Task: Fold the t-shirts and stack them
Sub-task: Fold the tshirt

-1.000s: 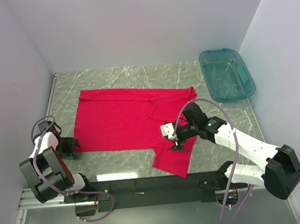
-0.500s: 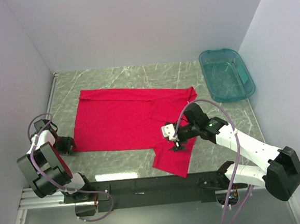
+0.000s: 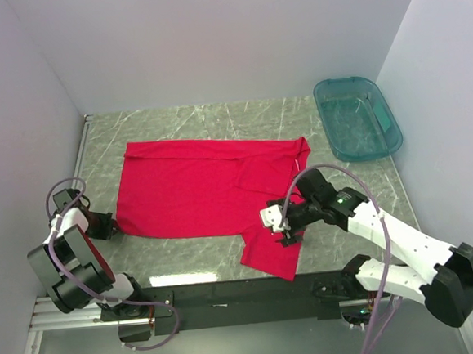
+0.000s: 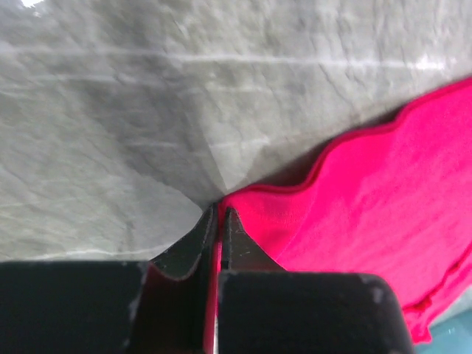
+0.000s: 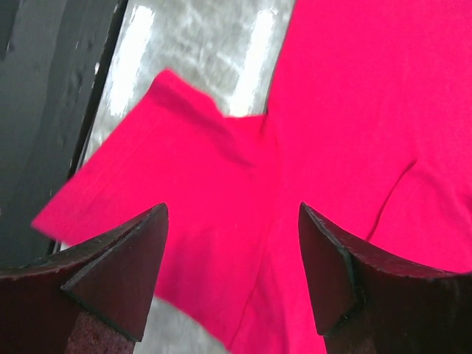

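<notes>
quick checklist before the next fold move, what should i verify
1. left gripper shut on shirt corner: ok
2. how much cloth that pinch holds: cannot tell
3. right gripper gripping sleeve: not ok, it hangs open above it
4. shirt spread on table: ok
5. bin apart from shirt: ok

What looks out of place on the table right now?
Nothing spilled or damaged. The red t-shirt lies slightly askew, and its sleeve juts out toward the near edge of the table.
</notes>
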